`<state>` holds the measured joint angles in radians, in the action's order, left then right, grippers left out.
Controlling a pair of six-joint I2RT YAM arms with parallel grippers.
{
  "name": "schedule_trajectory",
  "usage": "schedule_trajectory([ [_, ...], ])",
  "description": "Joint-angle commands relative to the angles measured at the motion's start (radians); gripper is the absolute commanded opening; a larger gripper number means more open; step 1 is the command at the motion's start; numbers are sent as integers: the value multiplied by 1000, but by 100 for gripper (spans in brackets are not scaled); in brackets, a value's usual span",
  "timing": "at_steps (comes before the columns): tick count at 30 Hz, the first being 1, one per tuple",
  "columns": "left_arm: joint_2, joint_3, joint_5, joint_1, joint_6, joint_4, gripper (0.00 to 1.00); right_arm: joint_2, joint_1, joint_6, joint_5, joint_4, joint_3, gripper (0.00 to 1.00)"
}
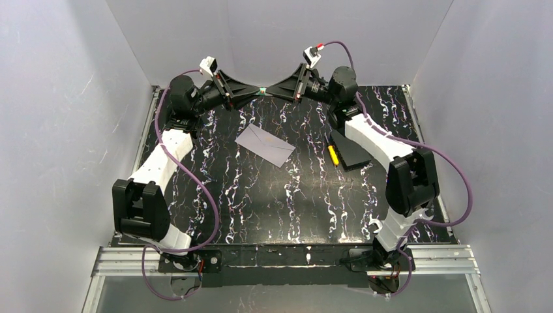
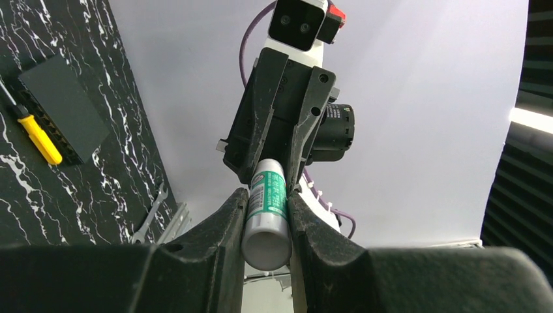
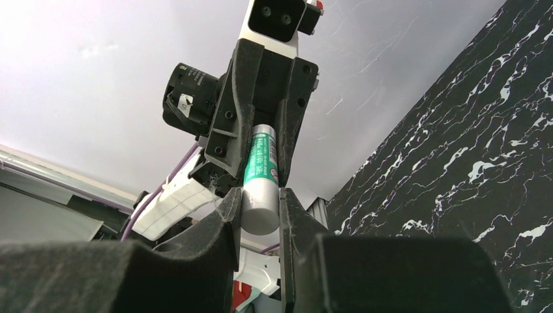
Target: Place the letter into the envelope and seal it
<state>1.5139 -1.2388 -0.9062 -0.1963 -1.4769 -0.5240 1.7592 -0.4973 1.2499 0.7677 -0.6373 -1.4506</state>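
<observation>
Green-and-white plastic glue stick (image 2: 266,225), high at 12 o'clock, is squeezed tight by both the left gripper (image 2: 267,194) and the right gripper (image 3: 259,194), maybe to pull its cap off, while the pale flat paper envelope (image 1: 265,145) lies on the surface (image 1: 261,202) toward 6 o'clock from it.

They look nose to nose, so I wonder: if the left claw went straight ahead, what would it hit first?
The right gripper: both grip one green-labelled tube, tips nearly touching, so the left gripper would likely meet its fingers at once.
</observation>
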Motion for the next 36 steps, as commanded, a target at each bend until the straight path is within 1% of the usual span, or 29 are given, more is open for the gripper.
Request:
schedule_trajectory([
  [1,10,-17,-89,-132,55,-33,0,56,-124,9,81,19,-63,1],
  [5,16,-34,-118,-139,65,-32,0,82,-147,66,85,-54,-51,1],
  [10,23,-12,-143,-167,70,-31,0,115,-163,165,60,-169,-62,1],
  [13,23,3,-164,-175,73,-33,0,129,-166,177,52,-169,-80,1],
  [16,27,21,-173,-176,70,-33,0,136,-168,159,36,-114,-104,1],
  [18,34,21,-181,-181,70,-33,0,147,-175,120,41,-37,-133,1],
  [20,39,17,-189,-180,74,-33,0,150,-176,62,30,75,-156,1],
  [21,39,17,-191,-179,75,-32,0,152,-176,48,28,99,-159,1],
  [24,42,5,-203,-156,78,-29,0,147,-166,71,47,78,-142,1],
  [26,32,4,-206,-128,90,-15,0,126,-129,74,49,86,-126,1],
  [27,24,5,-206,-111,108,10,0,111,-103,59,48,108,-119,8],
  [28,14,5,-202,-94,136,47,0,93,-77,23,44,157,-115,34],
  [29,0,8,-195,-81,184,90,0,60,-50,-36,25,232,-112,55],
  [30,-13,15,-186,-67,211,129,0,32,-25,-93,5,301,-107,68],
  [31,-21,21,-174,-57,260,180,0,7,2,-157,-19,370,-99,77],
  [32,-25,31,-165,-49,291,219,0,-21,26,-203,-39,428,-85,83],
  [33,-29,42,-162,-47,315,246,0,-50,54,-223,-49,448,-53,87],
  [34,-28,56,-157,-46,334,273,0,-80,80,-225,-59,442,-13,89],
  [36,-20,94,-148,-46,343,294,0,-146,132,-230,-106,445,96,90],
])
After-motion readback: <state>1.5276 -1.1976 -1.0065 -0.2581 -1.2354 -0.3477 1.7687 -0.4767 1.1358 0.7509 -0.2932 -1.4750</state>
